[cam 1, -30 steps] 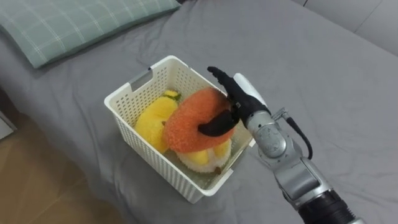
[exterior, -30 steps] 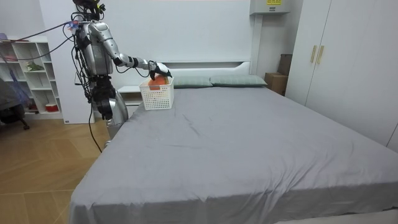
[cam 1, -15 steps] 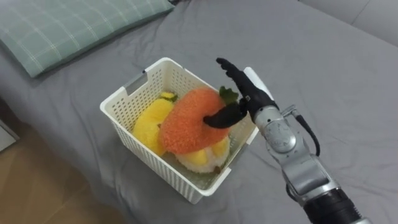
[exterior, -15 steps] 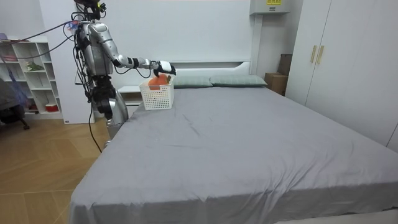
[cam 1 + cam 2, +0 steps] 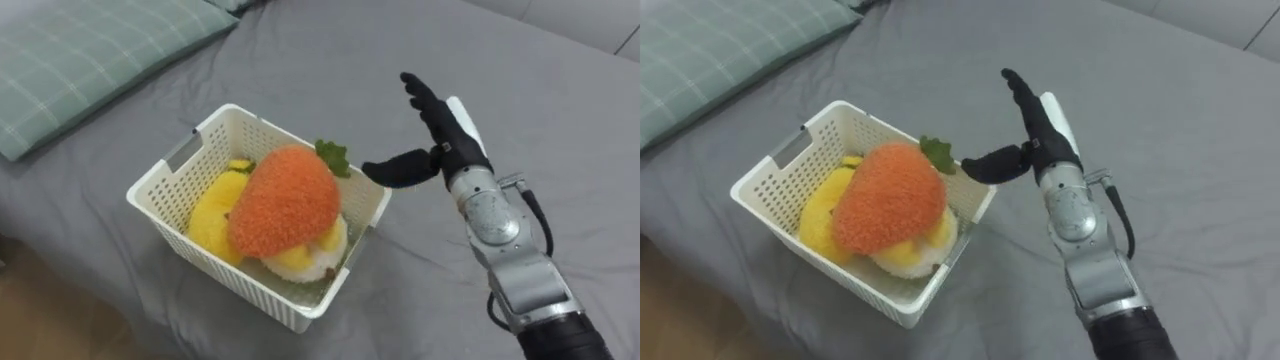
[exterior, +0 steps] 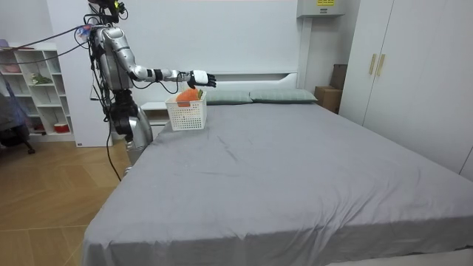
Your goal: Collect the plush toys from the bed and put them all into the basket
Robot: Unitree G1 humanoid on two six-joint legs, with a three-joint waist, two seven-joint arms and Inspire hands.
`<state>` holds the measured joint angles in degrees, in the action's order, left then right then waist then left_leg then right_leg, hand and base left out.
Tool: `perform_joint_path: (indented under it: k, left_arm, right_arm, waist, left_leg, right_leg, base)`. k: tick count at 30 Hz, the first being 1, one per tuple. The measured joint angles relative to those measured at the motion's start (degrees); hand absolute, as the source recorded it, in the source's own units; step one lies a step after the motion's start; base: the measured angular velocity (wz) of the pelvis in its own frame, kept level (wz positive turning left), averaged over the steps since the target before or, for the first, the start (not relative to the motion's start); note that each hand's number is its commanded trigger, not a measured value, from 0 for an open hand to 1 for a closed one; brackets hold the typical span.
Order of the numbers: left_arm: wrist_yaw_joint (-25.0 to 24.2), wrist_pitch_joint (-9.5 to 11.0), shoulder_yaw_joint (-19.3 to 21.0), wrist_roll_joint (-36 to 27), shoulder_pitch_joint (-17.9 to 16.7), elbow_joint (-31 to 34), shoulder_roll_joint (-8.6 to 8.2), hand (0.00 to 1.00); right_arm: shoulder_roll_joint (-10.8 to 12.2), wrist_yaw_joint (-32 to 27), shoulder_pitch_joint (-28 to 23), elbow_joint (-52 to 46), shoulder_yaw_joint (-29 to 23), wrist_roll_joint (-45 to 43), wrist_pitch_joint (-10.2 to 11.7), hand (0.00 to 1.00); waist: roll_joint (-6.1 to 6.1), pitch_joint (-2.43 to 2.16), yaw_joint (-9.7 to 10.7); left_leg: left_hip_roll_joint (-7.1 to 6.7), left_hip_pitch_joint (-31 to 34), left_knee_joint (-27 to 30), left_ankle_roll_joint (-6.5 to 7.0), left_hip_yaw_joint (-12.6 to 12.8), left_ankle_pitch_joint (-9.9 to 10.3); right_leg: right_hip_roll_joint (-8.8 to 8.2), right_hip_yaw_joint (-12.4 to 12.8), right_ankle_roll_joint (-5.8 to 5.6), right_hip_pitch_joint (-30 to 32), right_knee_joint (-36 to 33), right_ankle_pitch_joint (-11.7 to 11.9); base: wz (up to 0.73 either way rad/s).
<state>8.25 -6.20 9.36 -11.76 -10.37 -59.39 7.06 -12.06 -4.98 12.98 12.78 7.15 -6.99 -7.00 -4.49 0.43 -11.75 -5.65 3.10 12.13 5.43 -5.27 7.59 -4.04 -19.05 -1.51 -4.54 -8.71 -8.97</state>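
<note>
Several soft toys fill a white plastic lattice basket that sits on the grey-sheeted bed, close to the bed's side edge and near its head end, just below a pale green checked pillow. Topmost in the basket lies a big orange plush fruit with a small green felt leaf at the end that points to the basket's far right rim. It rests on a rounded yellow plush toy at the basket's left side and on a pale cream and yellow plush toy near its front right corner. The robot's right hand hovers above the sheet just beside the basket's right rim, apart from the toys and holding nothing. Its dark fingers are straight and spread away from the palm, and its thumb sticks out toward the leaf without touching it. In the room view the robot stands upright on the wooden floor at the bed's edge on the room view's left, with the right arm stretched out level over the basket.
</note>
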Motion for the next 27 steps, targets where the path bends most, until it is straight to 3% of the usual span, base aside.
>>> perform_joint_path:
  k: [6,12,17,18,24,27]
  left_arm:
    - [0.14,1.13,2.83,-0.01,-2.0,-0.28,-0.74,0.0]
    - [0.21,3.23,5.06,-0.23,-3.13,-0.42,-0.82,0.0]
    - [0.37,5.32,5.06,-1.18,-3.45,-0.74,-0.9,0.0]
    - [0.37,5.63,5.06,-1.19,-3.67,-0.86,-0.9,0.0]
    - [0.07,6.3,5.05,-1.43,-3.97,-0.88,-1.07,0.0]
    - [0.07,6.76,5.05,-1.62,-4.03,-0.98,-1.08,0.0]
  right_arm:
    - [-0.58,-2.52,-6.55,-1.7,-7.03,0.08,0.15,0.0]
    - [-0.96,-4.99,-11.72,-2.74,-12.72,5.4,3.18,0.0]
    - [-1.07,-8.71,-17.79,-1.78,-15.34,10.48,6.67,0.0]
    - [-1.01,-9.53,-19.39,-0.07,-15.75,11.92,7.68,0.0]
    - [0.79,-12.15,-24.11,7.8,-18.78,23.09,8.01,0.0]
    - [1.49,-13.04,-24.61,13.77,-19.75,28.17,9.27,0.0]
  waist:
    - [1.16,-0.64,3.67]
    - [0.83,-0.71,7.41]
    - [0.95,-0.56,8.73]
    - [1.26,-0.36,8.92]
    - [1.57,-0.5,11.62]
    - [1.72,-0.57,12.74]
  left_leg:
    - [0.33,-0.82,-1.44,0.07,1.88,0.02]
    - [0.97,-1.96,-2.47,-0.02,3.92,0.01]
    - [1.37,-3.06,-2.82,0.01,6.02,0.37]
    - [1.48,-3.38,-2.83,0.04,6.45,0.59]
    - [1.68,-3.53,-2.61,0.05,6.94,1.48]
    - [2.01,-3.82,-2.6,-0.09,7.93,1.52]
  right_leg:
    - [0.09,2.65,-0.13,0.65,-0.21,0.08]
    - [0.34,3.6,-0.14,0.39,-0.16,0.09]
    - [0.71,6.11,-0.14,0.39,-0.15,0.09]
    - [0.76,6.31,-0.18,0.12,-0.13,0.12]
    - [1.04,7.76,-0.23,0.19,-0.32,0.08]
    - [1.25,8.17,-0.22,0.08,-0.18,0.09]
  base:
    - [-0.2]
    - [-0.16]
    - [-0.21]
    - [-0.17]
    - [-0.11]
    - [-0.1]
